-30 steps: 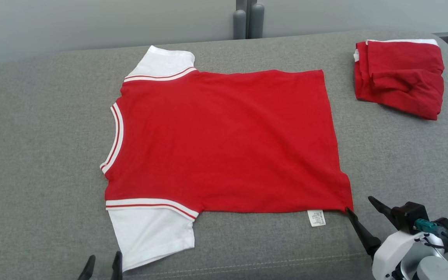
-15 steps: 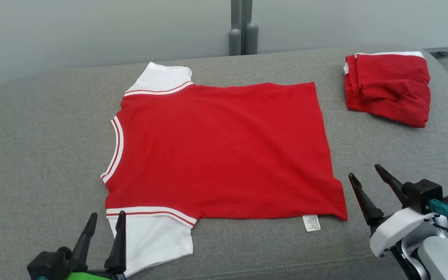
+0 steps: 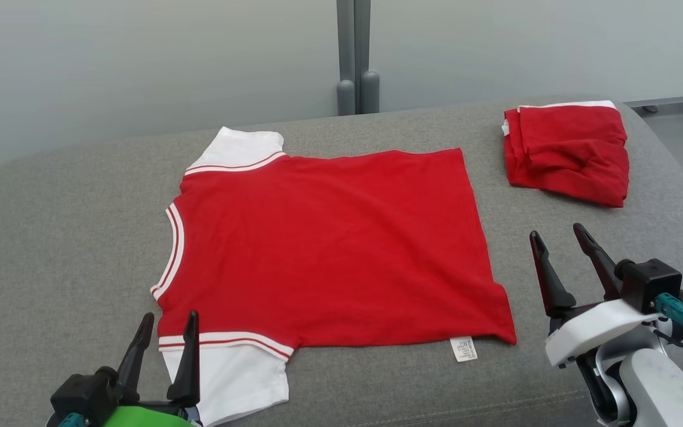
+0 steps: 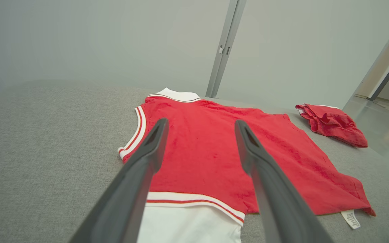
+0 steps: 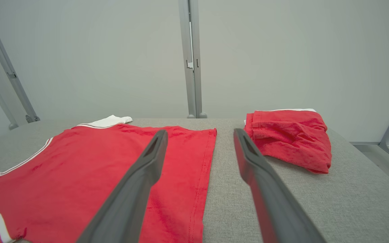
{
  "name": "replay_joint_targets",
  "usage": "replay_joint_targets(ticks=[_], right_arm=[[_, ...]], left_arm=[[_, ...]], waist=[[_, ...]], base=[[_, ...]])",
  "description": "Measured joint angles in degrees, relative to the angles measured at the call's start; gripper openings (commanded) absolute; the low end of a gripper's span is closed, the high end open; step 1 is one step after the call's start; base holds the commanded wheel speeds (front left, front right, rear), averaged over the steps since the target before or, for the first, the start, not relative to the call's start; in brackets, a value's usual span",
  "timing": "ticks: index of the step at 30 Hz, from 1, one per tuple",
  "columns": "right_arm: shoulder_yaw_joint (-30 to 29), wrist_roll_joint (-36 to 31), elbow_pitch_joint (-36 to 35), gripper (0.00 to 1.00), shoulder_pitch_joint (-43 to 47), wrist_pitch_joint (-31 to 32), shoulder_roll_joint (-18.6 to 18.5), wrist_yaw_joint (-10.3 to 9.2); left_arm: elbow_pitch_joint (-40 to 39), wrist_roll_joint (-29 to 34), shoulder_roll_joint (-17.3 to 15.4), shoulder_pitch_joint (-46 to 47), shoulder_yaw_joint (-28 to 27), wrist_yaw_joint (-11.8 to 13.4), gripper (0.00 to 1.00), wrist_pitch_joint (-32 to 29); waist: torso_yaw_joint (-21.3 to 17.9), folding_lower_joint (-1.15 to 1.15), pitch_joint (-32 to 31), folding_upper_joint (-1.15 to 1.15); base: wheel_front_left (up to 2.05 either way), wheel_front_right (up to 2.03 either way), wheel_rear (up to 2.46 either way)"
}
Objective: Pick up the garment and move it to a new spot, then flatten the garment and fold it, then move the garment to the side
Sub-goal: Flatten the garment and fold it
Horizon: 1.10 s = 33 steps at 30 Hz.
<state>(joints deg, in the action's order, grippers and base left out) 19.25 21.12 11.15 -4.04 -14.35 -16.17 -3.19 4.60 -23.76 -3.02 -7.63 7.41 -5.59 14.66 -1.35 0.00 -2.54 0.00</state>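
Nearest, at the lower left, the left tool [image 3: 169, 317] is released, its two dark fingers spread with nothing between them. In the head view one finger crosses the striped band of the near sleeve [image 3: 229, 379], which is white. At the lower right, the right tool [image 3: 556, 231] is likewise released and empty. It points over bare grey bench [image 3: 51, 237], just beside the shirt's hem.

The shirt [image 3: 329, 249] lies spread flat in the middle of the bench. Its red body is smooth, its neck opening is toward the robot's left and its hem toward the right. A small white label [image 3: 463, 349] pokes out at the near hem corner. The far sleeve [image 3: 241, 148] lies flat at the back edge.

Farther off at the right, well apart from the shirt, sits a folded red bundle [image 3: 567, 154] with a white edge. Behind the bench stands a pale wall [image 3: 140, 59] with a grey post [image 3: 353, 53].
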Motion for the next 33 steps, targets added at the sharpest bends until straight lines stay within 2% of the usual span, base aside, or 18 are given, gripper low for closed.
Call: replay_joint_targets(ticks=[12, 33], right_arm=[[-1.7, -0.2, -1.9, 1.0, 3.7, 0.0, 3.5, -0.97], [-4.0, -2.0, -2.7, 1.0, 5.8, 0.0, 4.4, -0.92]], left_arm=[[-1.1, 0.0, 0.2, -0.8, -1.7, 3.5, 1.0, 0.0], [-1.5, 0.1, 0.2, -2.5, -0.3, 4.7, 1.0, 0.0]], waist=[[-0.6, 0.0, -0.9, 0.0], [-0.1, 0.0, -0.9, 0.0]], base=[[0.0, 0.0, 0.0], [0.0, 0.0, 0.0]])
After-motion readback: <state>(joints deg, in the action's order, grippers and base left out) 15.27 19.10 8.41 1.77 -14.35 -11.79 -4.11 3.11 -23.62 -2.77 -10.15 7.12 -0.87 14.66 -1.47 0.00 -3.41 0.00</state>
